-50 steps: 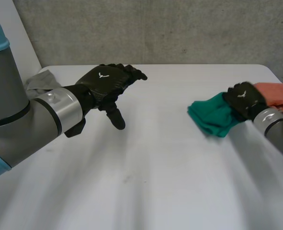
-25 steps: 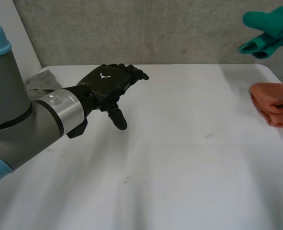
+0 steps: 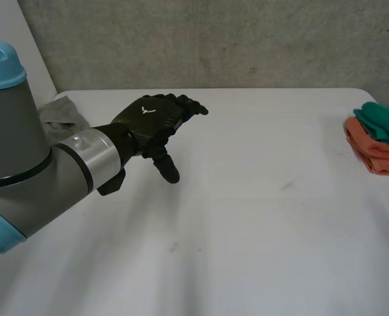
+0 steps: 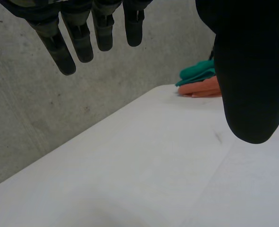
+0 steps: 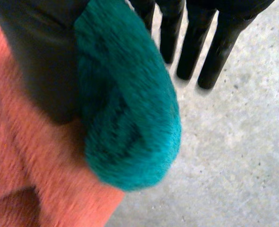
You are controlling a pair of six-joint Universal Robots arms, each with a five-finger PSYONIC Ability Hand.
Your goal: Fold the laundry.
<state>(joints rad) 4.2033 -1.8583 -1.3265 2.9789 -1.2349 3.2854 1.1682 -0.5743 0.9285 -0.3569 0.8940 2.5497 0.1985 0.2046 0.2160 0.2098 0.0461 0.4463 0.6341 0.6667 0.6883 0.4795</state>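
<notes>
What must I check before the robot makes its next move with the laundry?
1. The green fleece cloth lies on top of the folded orange fleece cloth, at the table's right side: ok.
2. The right robot hand is free of the green fleece cloth: cannot tell; the cloth lies against it.
3. The left robot hand is open, above the table, holding nothing: ok.
4. The white table has room for spreading a cloth: ok.
5. The crumpled grey cloth is folded: not ok; it lies unfolded behind the left arm.
</notes>
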